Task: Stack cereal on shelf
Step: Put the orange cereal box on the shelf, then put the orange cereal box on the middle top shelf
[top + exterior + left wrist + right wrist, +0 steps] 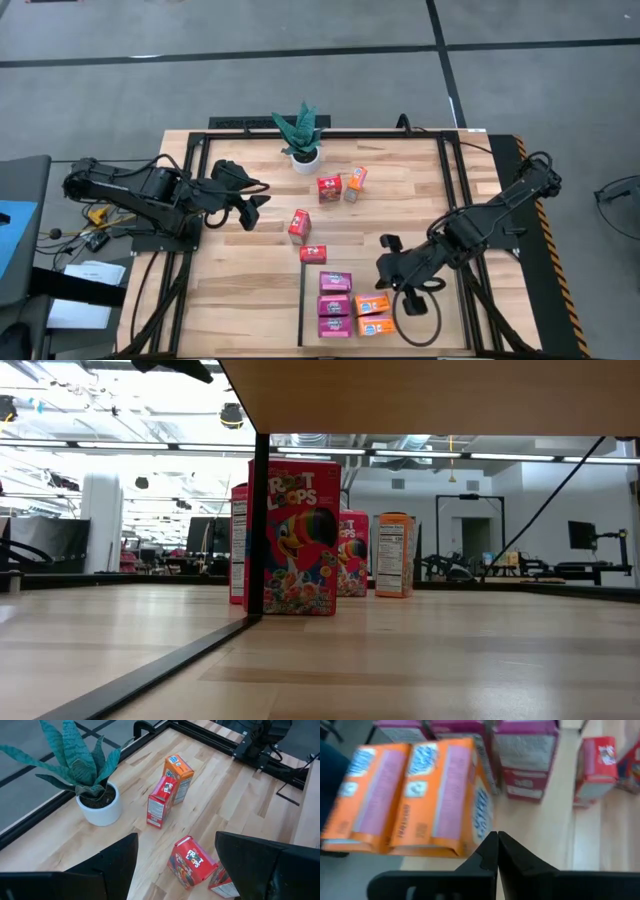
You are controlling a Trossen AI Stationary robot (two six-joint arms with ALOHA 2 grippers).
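Observation:
In the high view, three magenta cereal boxes (334,304) lie in a column on the shelf (440,325), with two orange boxes (373,314) beside them. Three red boxes (299,226) and one orange box (355,180) stand on the slatted tabletop. My right gripper (380,265) hovers shut just past the far side of the orange pair (415,795), its fingers (496,840) pointing toward the table's left. My left gripper (245,205) is open at the left, and its wrist view looks over a red box (192,860).
A potted green plant (303,135) stands near the far edge. A looped black cable (415,300) hangs from the right arm. A thin black strip (302,300) marks the shelf's left border. Bare wood lies at the table's near left.

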